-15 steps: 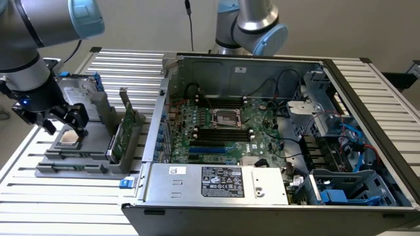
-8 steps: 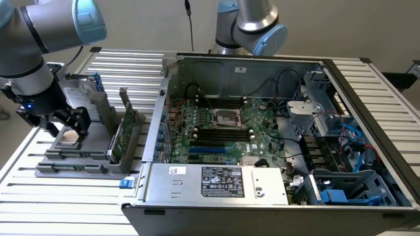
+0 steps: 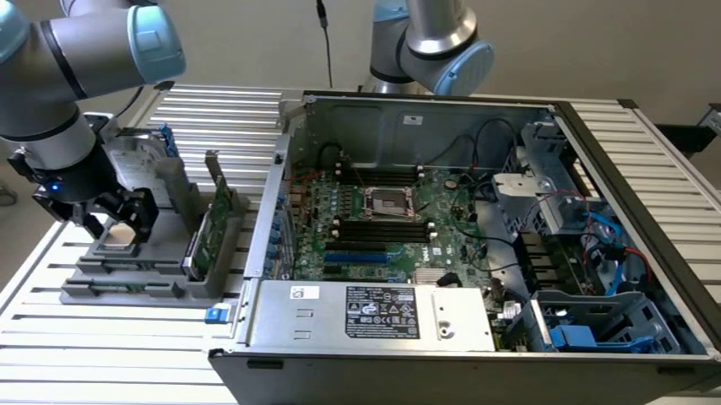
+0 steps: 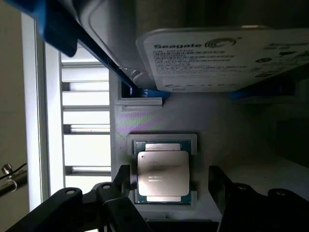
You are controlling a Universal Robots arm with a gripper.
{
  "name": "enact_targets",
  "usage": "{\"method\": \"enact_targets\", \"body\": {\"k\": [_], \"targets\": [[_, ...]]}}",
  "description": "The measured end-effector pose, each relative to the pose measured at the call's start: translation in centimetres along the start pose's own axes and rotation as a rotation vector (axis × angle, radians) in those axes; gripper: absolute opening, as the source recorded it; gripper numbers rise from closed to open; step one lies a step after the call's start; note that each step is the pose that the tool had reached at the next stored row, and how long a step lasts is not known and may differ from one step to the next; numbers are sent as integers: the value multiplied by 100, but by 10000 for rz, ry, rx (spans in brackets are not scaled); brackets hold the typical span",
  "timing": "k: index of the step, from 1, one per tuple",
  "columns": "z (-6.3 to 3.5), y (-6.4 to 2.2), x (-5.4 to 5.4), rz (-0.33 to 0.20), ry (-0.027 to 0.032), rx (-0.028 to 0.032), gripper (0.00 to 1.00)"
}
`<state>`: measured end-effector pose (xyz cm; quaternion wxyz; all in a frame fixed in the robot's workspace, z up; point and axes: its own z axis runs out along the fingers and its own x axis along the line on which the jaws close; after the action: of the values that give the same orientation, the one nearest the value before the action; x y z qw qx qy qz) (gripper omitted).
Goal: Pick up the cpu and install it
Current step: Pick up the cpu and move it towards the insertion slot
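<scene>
The cpu (image 4: 162, 172), a small square chip with a silvery top, lies flat in a recess of the grey holder (image 4: 159, 113). My gripper (image 4: 169, 187) hovers just over it, open, with one dark finger (image 4: 121, 180) on each side and apart from the chip. In the exterior view the gripper (image 3: 116, 221) hangs over the holder (image 3: 124, 283) at the exterior view's left, with the cpu (image 3: 117, 240) beneath it. The empty cpu socket (image 3: 389, 202) sits in the middle of the motherboard inside the open computer case (image 3: 338, 316).
A silver hard drive (image 4: 227, 55) with a white label and blue handles stands in the holder close beside the cpu. A green circuit card (image 3: 214, 224) stands upright in the holder, on the side next to the case wall. A second arm (image 3: 434, 42) stands behind the case. Slatted table (image 3: 101, 354) surrounds them.
</scene>
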<state>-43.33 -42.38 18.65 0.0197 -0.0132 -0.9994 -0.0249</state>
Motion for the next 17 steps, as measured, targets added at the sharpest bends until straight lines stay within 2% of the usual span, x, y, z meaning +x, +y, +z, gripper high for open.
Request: {"method": "enact_targets", "body": {"k": [17], "targets": [[30, 7, 6, -59, 1, -14, 75]]}}
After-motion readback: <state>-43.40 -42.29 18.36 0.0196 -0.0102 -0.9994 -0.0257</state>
